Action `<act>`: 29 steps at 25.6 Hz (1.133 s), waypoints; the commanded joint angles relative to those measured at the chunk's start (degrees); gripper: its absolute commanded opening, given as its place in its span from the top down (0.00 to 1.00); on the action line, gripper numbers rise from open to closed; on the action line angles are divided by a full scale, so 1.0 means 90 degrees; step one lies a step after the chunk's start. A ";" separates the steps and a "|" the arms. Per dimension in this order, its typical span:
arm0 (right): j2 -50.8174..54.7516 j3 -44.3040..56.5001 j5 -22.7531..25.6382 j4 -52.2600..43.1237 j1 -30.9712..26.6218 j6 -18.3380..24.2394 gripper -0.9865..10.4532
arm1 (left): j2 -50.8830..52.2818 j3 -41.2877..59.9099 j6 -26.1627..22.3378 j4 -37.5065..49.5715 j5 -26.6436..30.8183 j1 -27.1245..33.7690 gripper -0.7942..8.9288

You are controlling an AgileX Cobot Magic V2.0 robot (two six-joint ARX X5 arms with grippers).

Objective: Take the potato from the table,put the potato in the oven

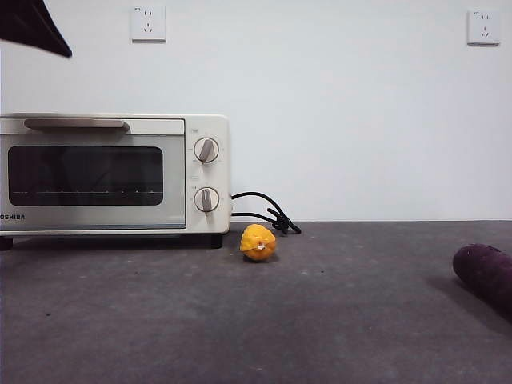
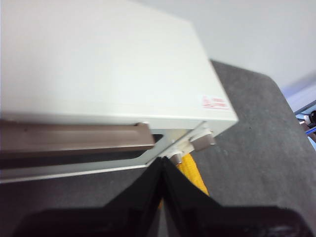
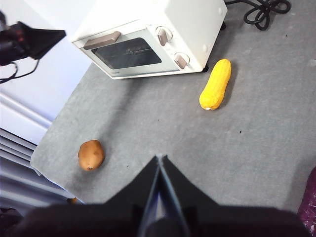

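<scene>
Potato [image 3: 91, 154], small, round and orange-brown, sits on the grey tabletop [image 3: 163, 133], ahead of the right gripper [image 3: 159, 159], whose jaws are pressed together. Left gripper [image 2: 163, 161], also pressed together, hangs above the oven [image 2: 108, 74].

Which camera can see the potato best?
The right wrist view: the potato lies whole on the table, well apart from the oven. The front view and the left wrist view do not show it at all.
</scene>
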State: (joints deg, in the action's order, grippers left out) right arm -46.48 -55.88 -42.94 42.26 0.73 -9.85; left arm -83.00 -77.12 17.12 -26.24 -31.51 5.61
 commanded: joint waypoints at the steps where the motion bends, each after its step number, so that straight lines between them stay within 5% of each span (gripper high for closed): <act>1: 0.0017 -0.0024 -0.0070 0.0024 0.0000 0.0056 0.91 | -0.0384 -0.0175 0.0109 -0.0005 -0.0068 0.0109 0.92; 20: 0.0015 -0.0024 -0.0109 0.0121 0.0000 0.0044 0.91 | -0.1418 -0.0488 0.0226 0.0274 0.0408 0.0308 0.92; 29: 0.0015 -0.0024 -0.0112 0.0272 0.0000 -0.0053 0.91 | -0.1421 -0.0488 -0.0245 0.0177 0.0908 0.0306 0.92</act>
State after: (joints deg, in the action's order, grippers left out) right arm -46.41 -55.92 -43.57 44.93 0.73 -9.93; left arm -95.09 -81.43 16.95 -24.29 -23.94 8.21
